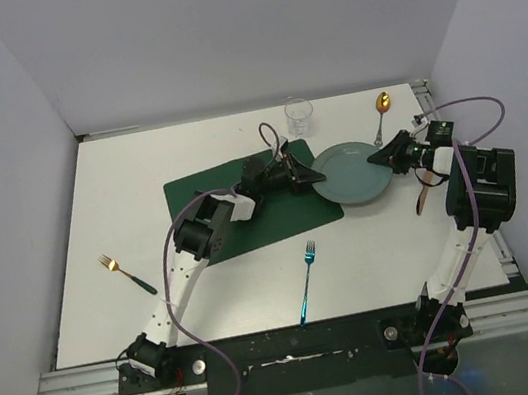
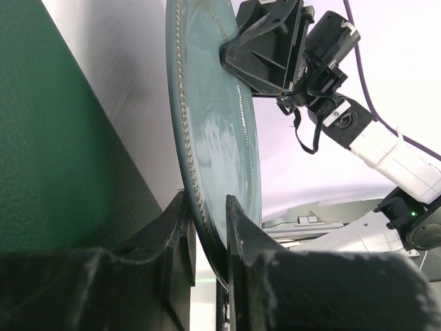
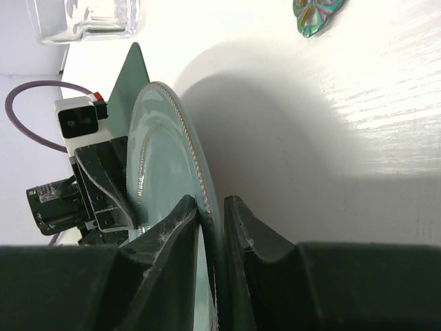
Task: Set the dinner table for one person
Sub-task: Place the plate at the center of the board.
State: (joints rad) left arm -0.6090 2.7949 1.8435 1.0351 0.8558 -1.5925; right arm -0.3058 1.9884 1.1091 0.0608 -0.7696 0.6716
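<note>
So left pincer and right pincer clamp opposite plate rims — steadier grip, I'd guess. Probably bound for the placemat.

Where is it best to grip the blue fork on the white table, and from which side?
Probably best mid-handle, coming straight down from above: the blue fork lies flat on the dinner table, so only the narrow sides of its handle offer a hold.
</note>
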